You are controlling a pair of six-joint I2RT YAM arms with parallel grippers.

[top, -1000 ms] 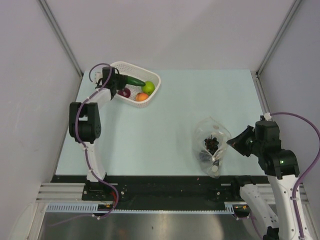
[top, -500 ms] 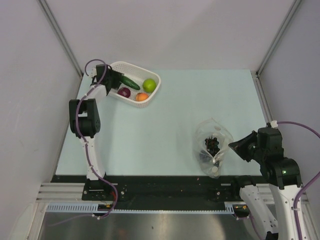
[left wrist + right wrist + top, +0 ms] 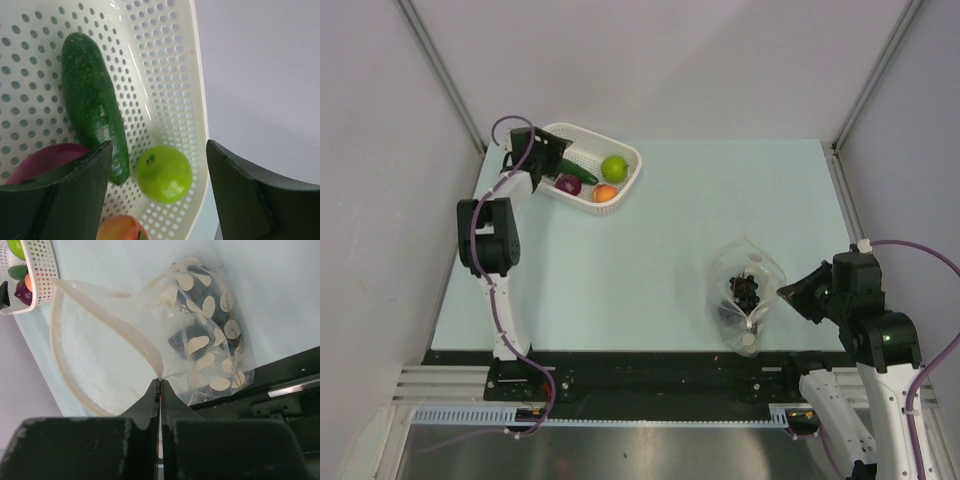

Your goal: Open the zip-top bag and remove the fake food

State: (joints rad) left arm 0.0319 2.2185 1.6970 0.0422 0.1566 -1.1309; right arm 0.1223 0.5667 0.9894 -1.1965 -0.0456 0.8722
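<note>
Bag [image 3: 740, 258] open, grapes [image 3: 745, 290] not yet out.
Right gripper [image 3: 160, 388] pinches the bag's rim in clenched jaws; left gripper [image 3: 159, 150], jaws released, far from the bag, should next reach inside.

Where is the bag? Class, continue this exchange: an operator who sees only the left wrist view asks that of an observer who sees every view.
Observer: The zip-top bag lies on the near right part of the table, well away from the basket.
Operator: Is anything holding it?
Observer: Yes, the right pincer is shut on one lip of its open mouth.
Operator: Is any food inside?
Observer: Yes, dark grapes sit inside it.
</note>
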